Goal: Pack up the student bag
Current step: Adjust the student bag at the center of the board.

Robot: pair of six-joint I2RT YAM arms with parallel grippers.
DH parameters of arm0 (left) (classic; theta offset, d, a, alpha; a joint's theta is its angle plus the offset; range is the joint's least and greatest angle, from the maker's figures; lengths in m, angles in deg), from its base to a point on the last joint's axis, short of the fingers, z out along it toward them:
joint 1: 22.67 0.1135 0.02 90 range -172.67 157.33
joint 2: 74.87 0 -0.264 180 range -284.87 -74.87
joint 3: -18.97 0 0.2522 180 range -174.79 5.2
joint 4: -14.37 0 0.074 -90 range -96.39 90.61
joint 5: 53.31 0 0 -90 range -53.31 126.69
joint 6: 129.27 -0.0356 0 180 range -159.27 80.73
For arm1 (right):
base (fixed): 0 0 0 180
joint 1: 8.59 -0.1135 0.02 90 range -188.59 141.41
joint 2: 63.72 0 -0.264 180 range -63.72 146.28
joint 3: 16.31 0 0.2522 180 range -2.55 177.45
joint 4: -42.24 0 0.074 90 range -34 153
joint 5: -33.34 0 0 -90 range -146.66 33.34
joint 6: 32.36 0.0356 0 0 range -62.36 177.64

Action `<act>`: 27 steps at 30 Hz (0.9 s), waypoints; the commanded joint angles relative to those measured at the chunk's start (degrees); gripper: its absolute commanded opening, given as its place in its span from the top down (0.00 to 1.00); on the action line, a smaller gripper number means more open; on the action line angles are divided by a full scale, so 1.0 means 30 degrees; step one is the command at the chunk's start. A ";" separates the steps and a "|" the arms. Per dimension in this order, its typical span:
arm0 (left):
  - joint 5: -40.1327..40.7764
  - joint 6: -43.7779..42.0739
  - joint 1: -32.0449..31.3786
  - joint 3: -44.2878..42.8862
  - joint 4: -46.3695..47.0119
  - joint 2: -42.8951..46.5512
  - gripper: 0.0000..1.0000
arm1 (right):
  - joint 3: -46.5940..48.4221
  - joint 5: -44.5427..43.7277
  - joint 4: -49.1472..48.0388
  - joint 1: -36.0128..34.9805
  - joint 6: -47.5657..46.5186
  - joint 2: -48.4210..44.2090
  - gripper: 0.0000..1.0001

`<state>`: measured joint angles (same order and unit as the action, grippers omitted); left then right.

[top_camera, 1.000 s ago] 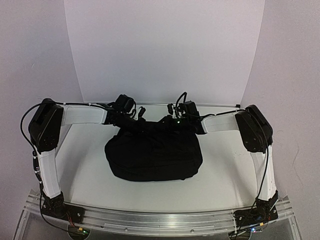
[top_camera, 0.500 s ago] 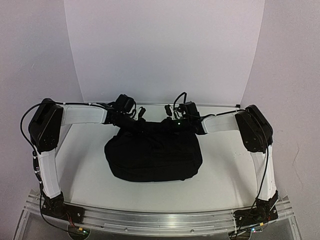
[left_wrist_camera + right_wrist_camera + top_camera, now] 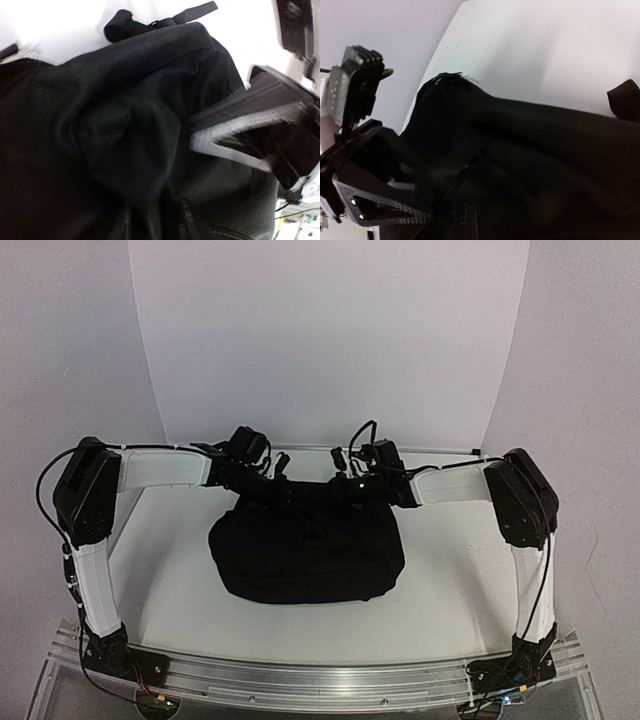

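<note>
Table (image 3: 450, 580): white, showing on the left, right and near sides of the student bag.
Student bag (image 3: 305, 550): black and slumped, it lies flat in the middle of my work area. Its long axis runs left to right across my view from above.
Arms: both reach over to the bag's far edge, one at each far corner, and I judge neither nearer than the other.
Key relation: the bag's far edge, bunched and raised, lies directly under both grippers. I judge the next move depends on working along that edge, in line with the long axis.
Right gripper (image 3: 352, 476): at the bag's far right, jaws closed. From the wrist view it looks to have a fold of black fabric pinched at its tips.
Left gripper (image 3: 276, 474): at the bag's far left, jaws parted over the fabric with nothing caught between them that I can see. The fingers are blurred.
Strap (image 3: 120, 30): a short black loop lying off the bag's edge on the white surface.
Zipper (image 3: 465, 172): a dark line in the folds near the right gripper. I cannot tell whether it is open.
Writing: no brand, label or lettering can be read on the bag.
</note>
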<state>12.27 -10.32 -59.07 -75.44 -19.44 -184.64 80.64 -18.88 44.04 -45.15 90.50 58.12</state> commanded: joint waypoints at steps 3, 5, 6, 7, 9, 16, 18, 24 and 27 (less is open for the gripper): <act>0.0124 0.0062 0.0176 -0.0916 -0.0532 0.2541 0.53 | -0.1240 -0.0021 -0.0453 -0.0542 0.0186 -0.2781 1.00; -0.0017 0.0095 0.0355 -0.1210 -0.0550 0.2546 0.51 | -0.1499 -0.0092 -0.0502 -0.0643 0.0247 -0.2929 1.00; -0.0074 0.0097 0.0457 -0.1329 -0.0566 0.2464 0.51 | -0.1585 -0.0119 -0.0531 -0.0685 0.0289 -0.2985 1.00; -0.0125 0.0076 0.0540 -0.1483 -0.0606 0.2347 0.51 | -0.1651 -0.0146 -0.0559 -0.0735 0.0331 -0.3059 1.00; -0.0192 0.0025 0.0722 -0.1799 -0.0750 0.2017 0.49 | -0.1792 -0.0263 -0.0582 -0.0841 0.0399 -0.3236 1.00; -0.0517 0.0314 0.0786 -0.2847 -0.2017 0.0565 0.35 | -0.2864 -0.4636 0.0555 -0.1334 0.0128 -0.4773 0.94; -0.0158 0.0688 0.0767 -0.2424 -0.2264 0.0551 0.28 | -0.3868 -0.5939 0.0747 -0.1553 -0.0016 -0.5723 0.73; -0.1692 0.1807 0.0723 -0.1542 -0.0469 -0.0192 0.28 | -0.5723 -1.0444 0.3167 -0.1490 0.0447 -0.8001 0.52; -0.2619 0.2087 0.0536 -0.1891 0.0377 -0.1105 0.32 | -0.6289 -1.1544 0.4444 -0.0924 0.0654 -0.8567 0.41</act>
<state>9.13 -6.29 -56.81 -80.14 -22.94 -184.66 63.87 -43.60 51.20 -49.69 91.83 35.89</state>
